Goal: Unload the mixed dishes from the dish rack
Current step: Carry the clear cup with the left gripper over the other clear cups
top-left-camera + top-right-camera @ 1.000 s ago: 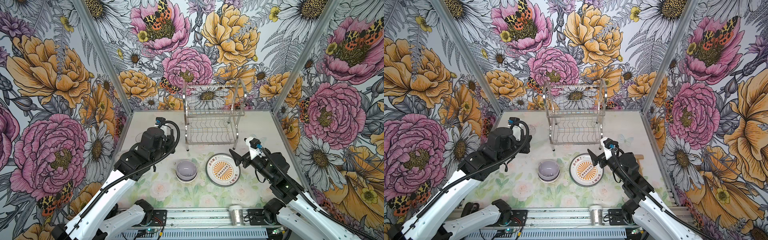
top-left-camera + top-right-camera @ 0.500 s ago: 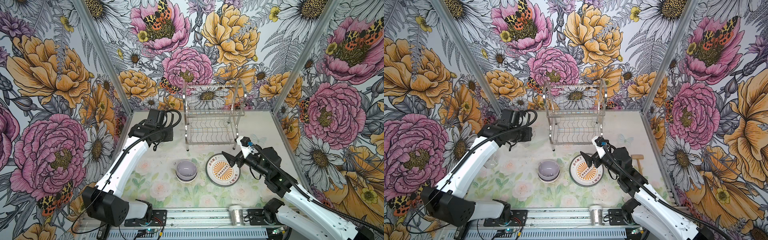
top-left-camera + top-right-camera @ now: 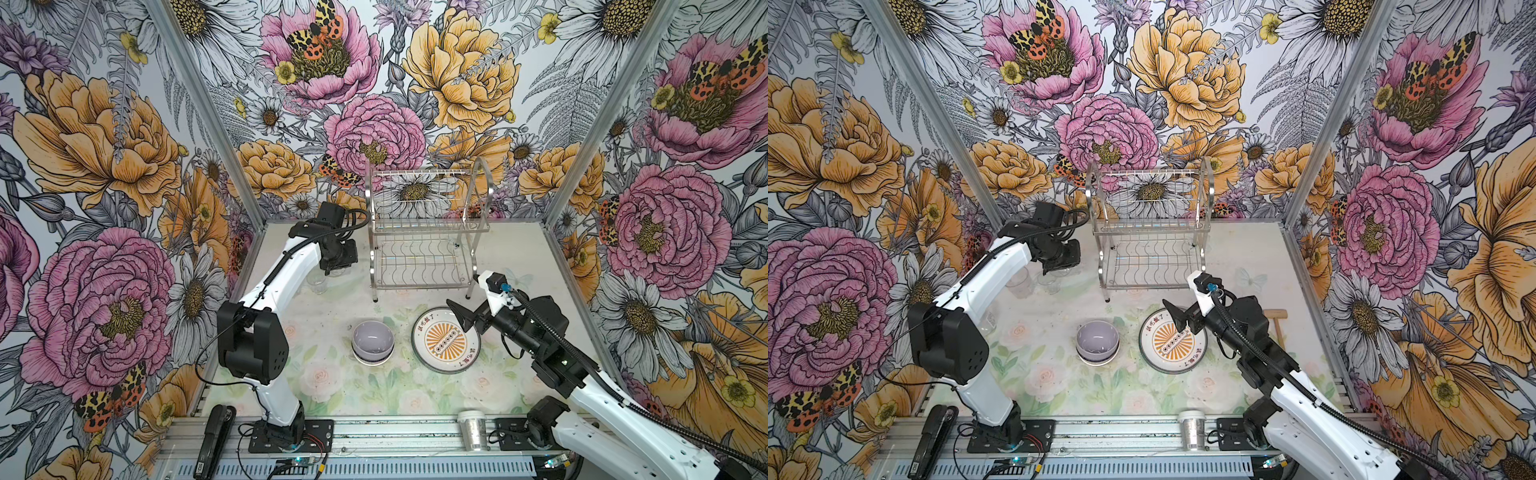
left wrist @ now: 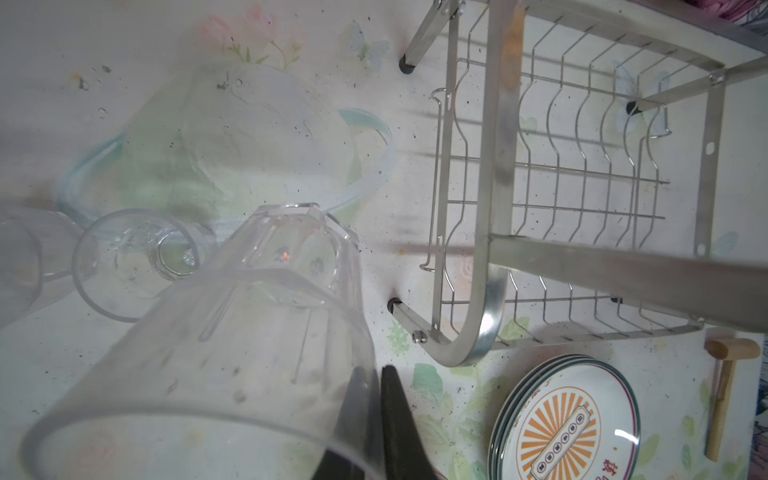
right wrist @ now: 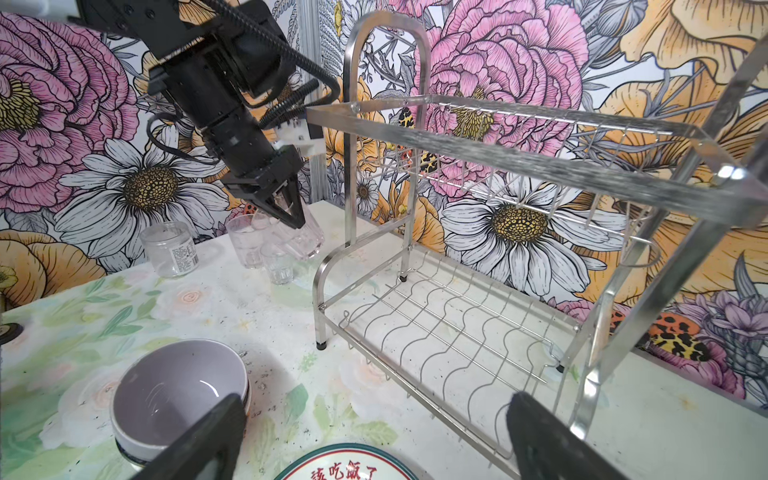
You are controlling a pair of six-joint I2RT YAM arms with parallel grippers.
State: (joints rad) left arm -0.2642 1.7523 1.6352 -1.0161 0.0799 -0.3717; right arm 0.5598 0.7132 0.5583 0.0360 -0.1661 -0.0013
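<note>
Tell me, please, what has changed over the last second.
The left gripper, shut on a clear glass, came down and turned at the back left beside the dish rack. The right gripper, open, barely shifted at the plates' edge. The lavender bowl, plates and rack stayed put.

Table [image 3: 519,249]: dish rack [image 3: 428,245] at mid back edge; glasses [image 3: 316,282] left of it; stacked bowls [image 3: 372,343] before it; stacked plates [image 3: 445,345] right of bowls.

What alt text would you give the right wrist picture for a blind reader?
The left gripper pinches a tilted clear glass beside the bare chrome dish rack. Nearer the camera sit a lavender bowl and the right gripper, fingers wide open.
</note>
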